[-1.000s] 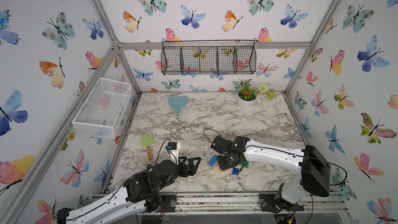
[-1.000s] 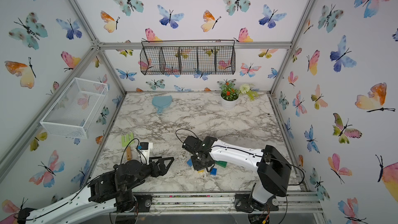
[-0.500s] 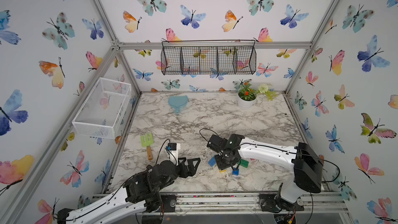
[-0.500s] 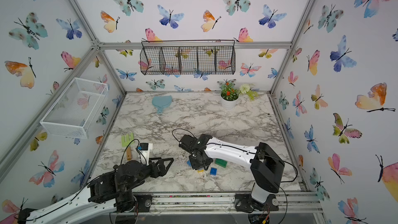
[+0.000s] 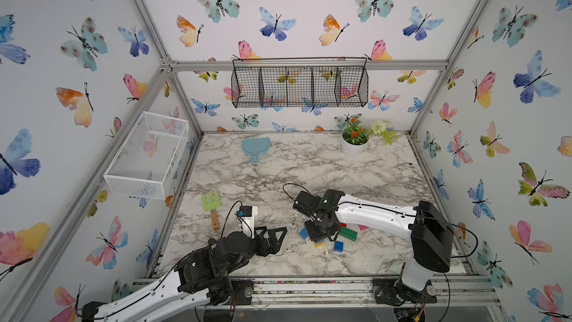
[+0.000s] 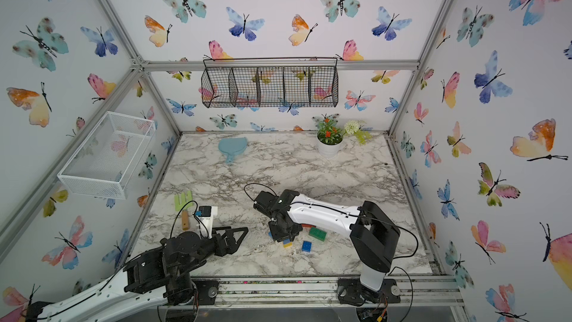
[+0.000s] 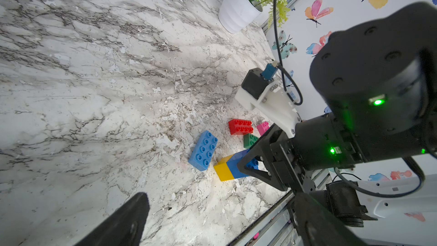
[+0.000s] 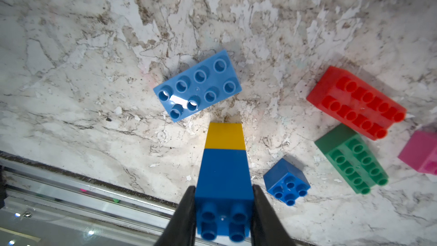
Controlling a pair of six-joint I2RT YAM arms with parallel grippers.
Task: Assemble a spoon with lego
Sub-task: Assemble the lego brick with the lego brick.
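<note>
Only a spoon stem (image 8: pixel 224 162) so far: 1 yellow brick (image 8: pixel 224 136) pressed onto 1 blue brick (image 8: pixel 224 173), with the studs of the blue end facing the right wrist camera. Sits clamped at the blue end in the right pincer (image 8: pixel 224 187), both fingers (image 8: pixel 186 209) flat against its sides, jaws drawn in narrow to the width of the brick. Points yellow end down toward the desk (image 8: pixel 94 43); cannot tell whether touching it. Lies near the front edge of the desk, a little right of centre in both top views

Around it, 5 loose pieces of lego on the desk, none joined to the stem:
- long light-blue brick (image 8: pixel 197 85), flat with studs up, just beyond the yellow end
- small blue brick (image 8: pixel 286 181), just beside the stem
- green brick (image 8: pixel 350 159), near, farther out on that same side
- red brick (image 8: pixel 357 102), just beside the green one
- pink brick (image 8: pixel 421 153), just beside the green one, partly cut off in the right wrist view

Left pincer (image 5: pixel 276 240) spread wide and holding nothing, over the front left of the desk, aimed toward the bricks but well apart from them

Farther out: pale green pronged utensil (image 5: pixel 211 202) with a wooden handle at the left side of the desk, flat teal paddle (image 5: pixel 255 147) near the back, white pot (image 5: pixel 354 147) of flowers at the back right. Black wire basket (image 5: pixel 299 86) on the back wall, white mesh basket (image 5: pixel 148 153) on the left wall
</note>
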